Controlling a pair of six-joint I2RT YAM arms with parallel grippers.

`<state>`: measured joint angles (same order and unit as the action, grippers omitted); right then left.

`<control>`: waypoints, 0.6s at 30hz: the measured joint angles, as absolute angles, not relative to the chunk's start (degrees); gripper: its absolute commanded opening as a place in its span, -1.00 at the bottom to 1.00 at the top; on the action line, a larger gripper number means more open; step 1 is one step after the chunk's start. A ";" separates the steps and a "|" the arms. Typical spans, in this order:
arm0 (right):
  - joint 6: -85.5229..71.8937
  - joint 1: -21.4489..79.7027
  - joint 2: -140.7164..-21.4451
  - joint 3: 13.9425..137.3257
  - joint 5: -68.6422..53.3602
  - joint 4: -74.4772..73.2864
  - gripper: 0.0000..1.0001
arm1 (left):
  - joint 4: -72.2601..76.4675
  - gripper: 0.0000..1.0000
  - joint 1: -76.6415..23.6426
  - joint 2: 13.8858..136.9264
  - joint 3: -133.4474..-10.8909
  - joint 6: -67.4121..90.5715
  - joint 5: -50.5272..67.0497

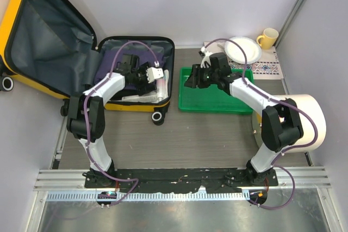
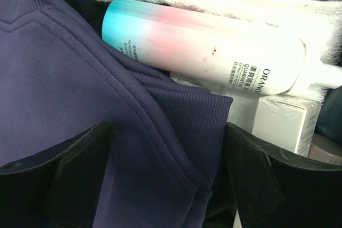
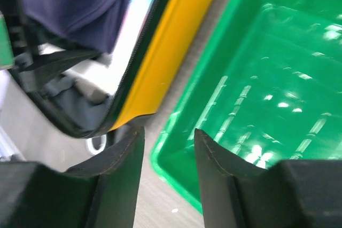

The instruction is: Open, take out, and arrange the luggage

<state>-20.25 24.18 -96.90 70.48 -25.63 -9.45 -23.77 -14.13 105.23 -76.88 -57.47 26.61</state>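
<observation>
Lying open at the surface's far left, your stiff-shelled luggage (image 1: 49, 31) held a soft, limp purple garment (image 2: 80, 78). Your released left end effector (image 2: 165, 148) straddled its fold, the likeliest place to pinch; your right end effector (image 3: 168, 137) hung released, empty.

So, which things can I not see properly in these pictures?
Top view: the left arm and its cable cover much of what lies in the luggage.
Top view: the left edge cuts off part of the luggage lid.
Left wrist view: small print on the bottle is too small to read; glare washes out the white box.
Right wrist view: blurred, so the luggage contents are unclear; the edges cut off the green tray.
</observation>
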 measured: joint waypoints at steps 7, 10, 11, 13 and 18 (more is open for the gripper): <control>-9.50 23.46 -99.50 71.68 -13.98 -13.23 -0.30 | -23.90 0.41 -14.13 105.27 -77.54 -55.86 26.72; -6.72 23.55 -103.02 71.20 -13.65 -13.54 -0.31 | -24.03 0.01 -14.13 105.27 -78.50 -53.74 27.18; -6.07 23.64 -104.05 71.09 -13.80 -13.76 -0.30 | -23.90 -0.07 -14.13 105.27 -78.61 -52.53 27.22; -5.41 24.01 -105.67 71.09 -14.24 -13.74 -0.29 | -23.68 -0.35 -13.96 105.27 -78.63 -50.65 27.24; -5.56 26.02 -108.53 71.42 -16.82 -13.17 -0.24 | -23.42 -0.82 -12.71 105.27 -79.00 -46.06 28.18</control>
